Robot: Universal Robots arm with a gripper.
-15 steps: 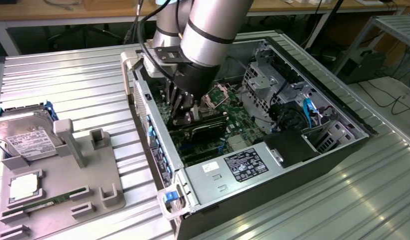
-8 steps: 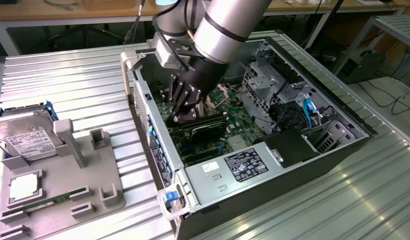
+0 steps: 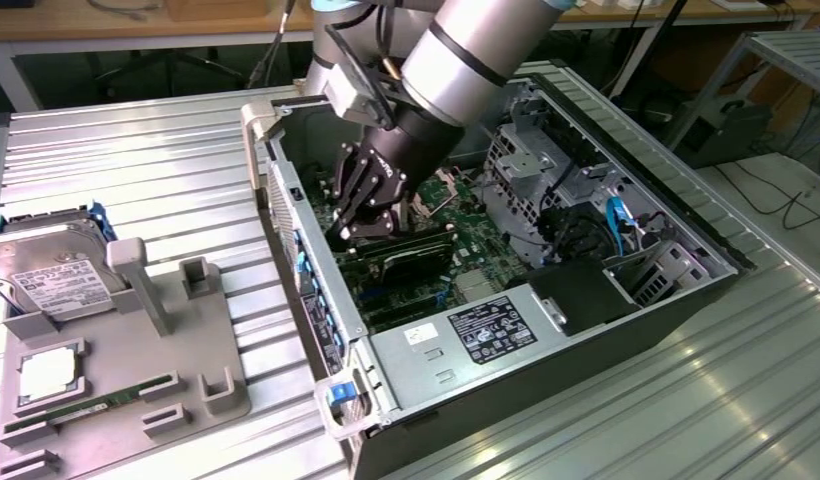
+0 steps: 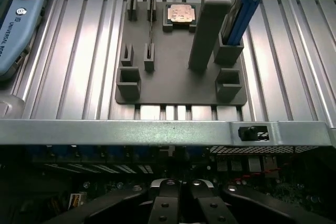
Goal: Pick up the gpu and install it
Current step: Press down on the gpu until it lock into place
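Grey holder tray (image 4: pixel 178 85), ribbed silver table (image 3: pixel 143 180), green motherboard (image 3: pixel 470 235), black tool (image 3: pixel 370 205).

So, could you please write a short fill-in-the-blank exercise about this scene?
1. The robot's hand is lowered into the open computer ____.
2. The gpu sits just below the hand, over the green ____.
3. On the grey holder tray, the hard drive has a ____ label.

Missing words: case; motherboard; white
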